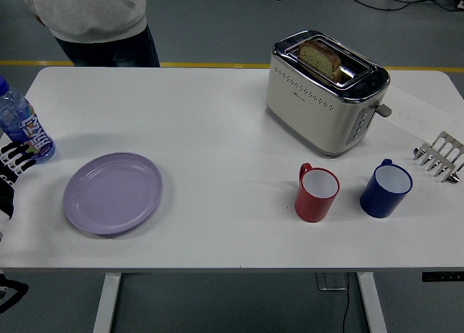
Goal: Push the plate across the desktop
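The push is not yet begun: the left hand [14, 157] sits at the table's [217, 130] left edge, its state impossible to tell. The plate [112, 193] lies just to its right, untouched. Next, the hand should meet the plate's near rim.

A lilac plate [112, 193] lies on the left of the white table [217, 122], with bare surface stretching from its right rim to a red mug [316, 194] and a blue mug [385, 188]. A toaster [322, 92] blocks the far right, a metal rack [439, 157] the right edge. A water bottle [22, 126] crowds the left edge, beside the robot's left hand [10, 162].
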`<state>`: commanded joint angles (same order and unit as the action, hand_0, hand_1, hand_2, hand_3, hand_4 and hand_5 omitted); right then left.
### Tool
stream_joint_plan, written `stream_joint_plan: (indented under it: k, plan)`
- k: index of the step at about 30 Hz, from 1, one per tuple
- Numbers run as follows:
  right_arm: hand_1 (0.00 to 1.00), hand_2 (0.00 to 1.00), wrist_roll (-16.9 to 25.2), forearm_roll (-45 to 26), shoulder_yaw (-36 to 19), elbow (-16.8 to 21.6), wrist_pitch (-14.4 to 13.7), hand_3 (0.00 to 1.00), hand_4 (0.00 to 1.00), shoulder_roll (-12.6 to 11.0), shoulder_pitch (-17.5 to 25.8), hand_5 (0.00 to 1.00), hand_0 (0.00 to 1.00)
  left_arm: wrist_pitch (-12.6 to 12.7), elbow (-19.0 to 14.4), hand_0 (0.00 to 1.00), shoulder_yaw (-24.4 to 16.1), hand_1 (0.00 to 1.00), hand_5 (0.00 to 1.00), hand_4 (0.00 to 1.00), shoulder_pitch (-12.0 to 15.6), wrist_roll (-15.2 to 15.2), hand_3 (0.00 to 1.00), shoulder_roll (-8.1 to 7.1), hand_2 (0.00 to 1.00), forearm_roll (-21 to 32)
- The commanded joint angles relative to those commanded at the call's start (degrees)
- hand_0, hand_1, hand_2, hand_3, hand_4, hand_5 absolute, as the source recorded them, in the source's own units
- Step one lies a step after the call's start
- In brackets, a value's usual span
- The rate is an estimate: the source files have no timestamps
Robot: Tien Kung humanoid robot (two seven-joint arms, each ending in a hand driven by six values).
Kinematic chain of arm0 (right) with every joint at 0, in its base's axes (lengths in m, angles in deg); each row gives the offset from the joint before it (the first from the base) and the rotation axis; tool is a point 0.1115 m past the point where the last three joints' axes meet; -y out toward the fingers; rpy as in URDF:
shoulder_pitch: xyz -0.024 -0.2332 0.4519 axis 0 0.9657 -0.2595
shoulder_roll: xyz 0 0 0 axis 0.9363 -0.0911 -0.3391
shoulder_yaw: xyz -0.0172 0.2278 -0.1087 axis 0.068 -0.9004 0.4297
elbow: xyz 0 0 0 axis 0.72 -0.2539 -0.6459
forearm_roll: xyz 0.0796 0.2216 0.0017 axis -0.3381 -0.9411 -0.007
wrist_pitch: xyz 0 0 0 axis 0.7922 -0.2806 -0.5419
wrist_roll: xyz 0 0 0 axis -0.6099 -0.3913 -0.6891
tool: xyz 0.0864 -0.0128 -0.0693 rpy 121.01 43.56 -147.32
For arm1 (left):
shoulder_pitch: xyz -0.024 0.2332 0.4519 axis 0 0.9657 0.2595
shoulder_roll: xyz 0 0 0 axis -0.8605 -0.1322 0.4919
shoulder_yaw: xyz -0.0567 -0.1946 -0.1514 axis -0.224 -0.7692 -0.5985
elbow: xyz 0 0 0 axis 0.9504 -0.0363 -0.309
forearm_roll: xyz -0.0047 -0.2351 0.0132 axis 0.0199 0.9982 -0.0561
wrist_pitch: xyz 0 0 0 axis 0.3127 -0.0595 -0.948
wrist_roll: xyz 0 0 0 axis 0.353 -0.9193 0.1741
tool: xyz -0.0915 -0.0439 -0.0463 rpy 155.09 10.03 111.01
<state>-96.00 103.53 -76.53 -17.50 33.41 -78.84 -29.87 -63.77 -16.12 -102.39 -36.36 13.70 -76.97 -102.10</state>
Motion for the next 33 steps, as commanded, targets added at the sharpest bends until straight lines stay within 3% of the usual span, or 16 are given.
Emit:
stream_joint_plan:
  k: [8, 12, 25, 33]
  plan:
    - [0.616, 0.720, 0.01, 0.68, -0.04, 0.02, 0.37, 0.659, 0.204, 0.00, 0.20, 0.504, 0.602, 6.49, 3.68, 0.758, 4.72, 0.791, 0.998, 0.535, -1.76, 6.26, 0.670, 1.72, 0.787, -1.98]
    - [0.616, 0.720, 0.00, 0.71, 0.02, 0.02, 0.44, 0.659, 0.203, 0.00, 0.28, 0.504, 0.603, 8.24, 4.84, 0.777, 5.41, 0.805, 0.998, 0.529, -1.99, 7.83, 0.691, 2.22, 0.804, -2.37]
    - [0.616, 0.718, 0.10, 0.84, 0.32, -0.03, 0.77, 0.657, 0.202, 0.00, -0.55, 0.503, 0.603, 10.89, 6.34, 0.780, 10.03, 0.802, 0.998, 0.515, -3.12, 10.41, 0.702, 2.31, 0.805, 0.97]
    - [0.615, 0.718, 0.13, 1.24, 0.32, -0.04, 1.00, 0.657, 0.201, 0.00, -0.94, 0.502, 0.603, 11.06, 7.11, 0.776, 12.19, 0.800, 0.998, 0.500, -3.95, 10.52, 0.699, 2.62, 0.802, 1.86]
